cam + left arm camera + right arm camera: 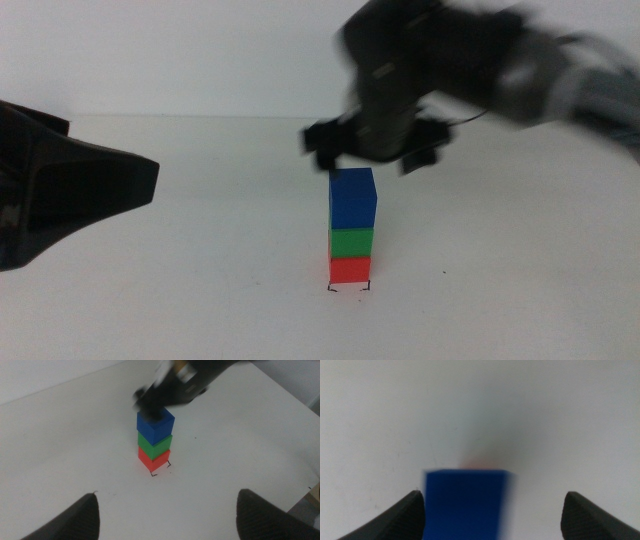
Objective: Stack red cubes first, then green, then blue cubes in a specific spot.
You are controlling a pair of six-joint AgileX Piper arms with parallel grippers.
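A three-cube stack stands on the white table: red cube (349,269) at the base, green cube (351,241) on it, blue cube (352,198) on top. The red one sits on the specific spot, its black corner marks (349,289) showing at its foot. My right gripper (372,153) hovers just above the blue cube (467,503), open and blurred, its jaws spread wider than the cube and clear of it. The left wrist view shows the same stack (155,442) under the right gripper. My left gripper (165,515) waits open at the table's left side (60,190), holding nothing.
The white table (520,280) stretches around the stack. The table's right edge (312,485) shows in the left wrist view. A tiny black speck (443,271) lies to the right of the stack.
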